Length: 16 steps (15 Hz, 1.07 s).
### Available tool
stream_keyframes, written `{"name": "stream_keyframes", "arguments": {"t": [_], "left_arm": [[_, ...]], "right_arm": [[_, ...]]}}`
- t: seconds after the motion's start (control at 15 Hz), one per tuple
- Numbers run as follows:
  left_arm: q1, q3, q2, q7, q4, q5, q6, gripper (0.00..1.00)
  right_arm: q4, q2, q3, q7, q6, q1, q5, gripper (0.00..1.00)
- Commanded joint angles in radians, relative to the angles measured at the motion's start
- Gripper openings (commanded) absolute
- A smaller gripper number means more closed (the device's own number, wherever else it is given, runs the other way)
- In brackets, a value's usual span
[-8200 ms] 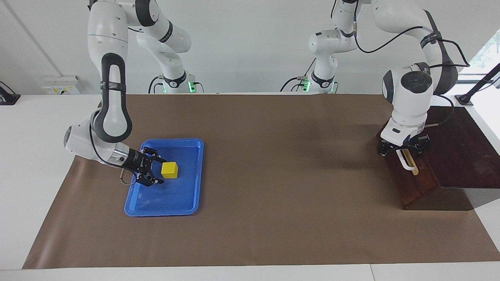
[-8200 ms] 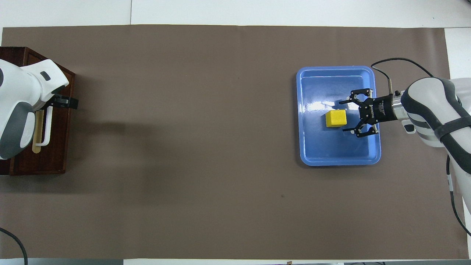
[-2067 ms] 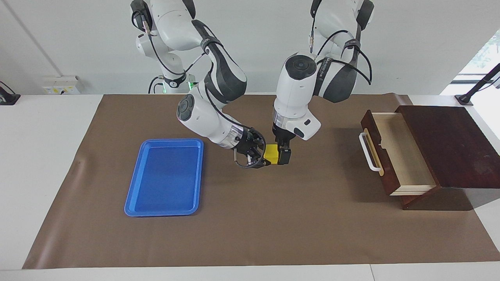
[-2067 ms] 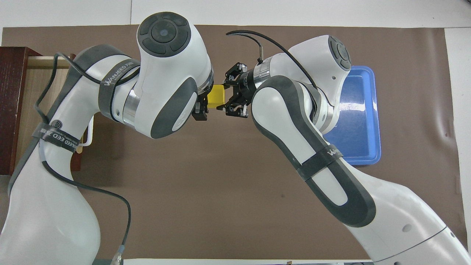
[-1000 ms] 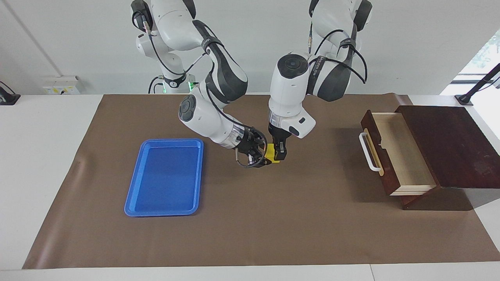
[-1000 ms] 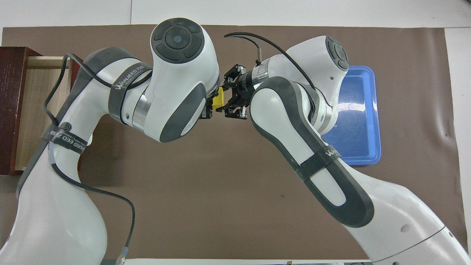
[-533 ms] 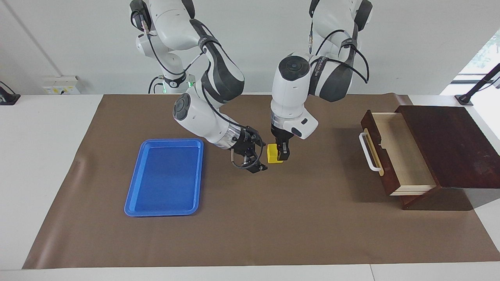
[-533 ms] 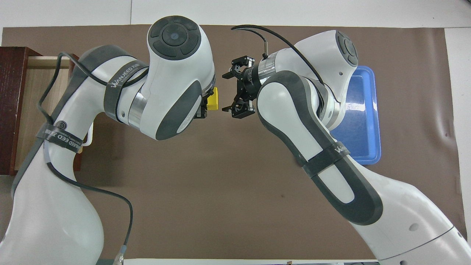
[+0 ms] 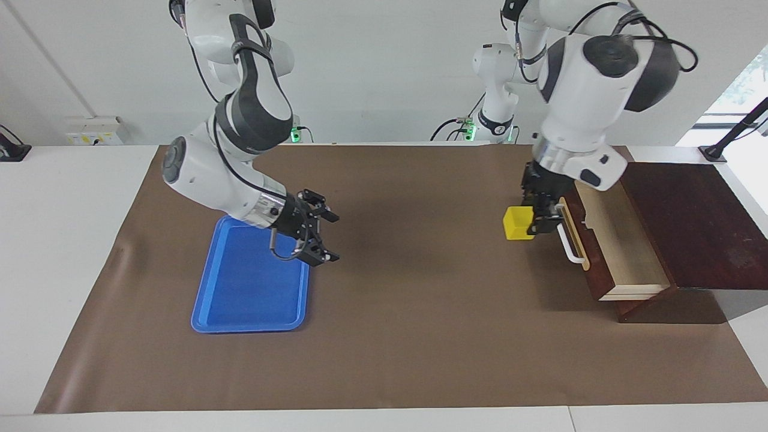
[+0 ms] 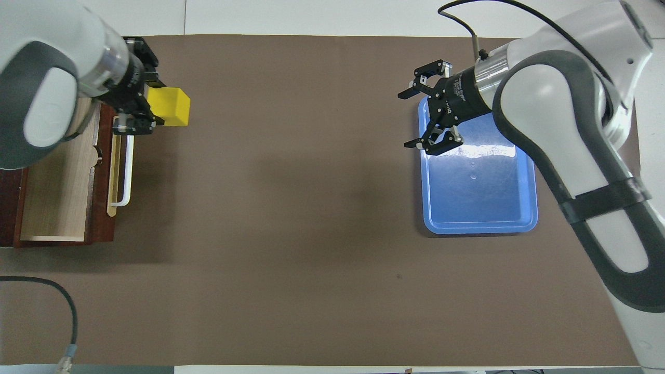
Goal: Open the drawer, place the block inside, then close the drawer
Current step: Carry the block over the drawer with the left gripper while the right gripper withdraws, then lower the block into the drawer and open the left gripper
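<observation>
The left hand [image 9: 536,211] is gripping the block [image 9: 517,223] by one side, so the yellow cube is sticking out toward the right arm's end of the desk, raised in the air just in front of the drawer [image 9: 606,237] and beside its white handle [image 9: 568,235]. The drawer is standing pulled out of its dark wooden box [image 9: 696,228], its pale inside showing bare. The block is looking light and stiff, with flat faces and crisp edges; two facing flat sides are probably the best place to take hold, and smooth faces could slip if the grip is shallow, as it seems to be here. The right hand [image 9: 321,237] is hanging with its fingers spread wide and carrying nothing, over the edge of the blue tray [image 9: 249,288], where that arm is moving back away from the middle. On the brown-covered desk [image 9: 408,336] I am counting one block, one drawer, one tray and two hands
</observation>
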Motion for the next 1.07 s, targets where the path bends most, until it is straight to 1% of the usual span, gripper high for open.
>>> {"name": "stream_keyframes", "arguments": {"t": [0.0, 0.13, 0.2, 0.27, 0.4, 0.47, 0.67, 0.8, 0.93, 1.0], "left_arm": [[0.107, -0.012, -0.035, 0.146, -0.052, -0.03, -0.004, 0.0], [0.182, -0.012, -0.05, 0.251, -0.088, -0.03, 0.013, 0.0], [0.228, -0.012, -0.068, 0.319, -0.13, -0.03, 0.046, 0.0], [0.248, -0.012, -0.093, 0.342, -0.184, -0.03, 0.097, 0.0], [0.261, -0.012, -0.143, 0.396, -0.337, -0.028, 0.225, 0.0], [0.273, -0.009, -0.156, 0.44, -0.385, -0.028, 0.266, 0.0], [0.314, -0.009, -0.148, 0.496, -0.404, -0.028, 0.292, 0.0], [0.333, -0.009, -0.148, 0.517, -0.451, -0.028, 0.353, 0.0], [0.348, -0.009, -0.154, 0.539, -0.502, -0.028, 0.405, 0.0], [0.353, -0.009, -0.154, 0.545, -0.505, -0.028, 0.409, 0.0]], "right_arm": [[-0.045, -0.09, 0.012, -0.196, -0.081, -0.033, -0.098, 1.0], [-0.045, -0.142, 0.012, -0.336, -0.147, -0.051, -0.19, 1.0], [-0.045, -0.169, 0.012, -0.41, -0.179, -0.059, -0.244, 1.0], [-0.045, -0.194, 0.012, -0.499, -0.213, -0.059, -0.295, 1.0], [-0.048, -0.254, 0.01, -0.663, -0.262, -0.064, -0.405, 1.0], [-0.048, -0.278, 0.012, -0.738, -0.287, -0.077, -0.438, 1.0], [-0.048, -0.331, 0.012, -0.985, -0.319, -0.123, -0.504, 1.0], [-0.05, -0.338, 0.01, -1.17, -0.337, -0.169, -0.524, 1.0], [-0.056, -0.344, 0.012, -1.29, -0.379, -0.194, -0.553, 1.0], [-0.06, -0.347, 0.01, -1.311, -0.396, -0.196, -0.573, 1.0]]}}
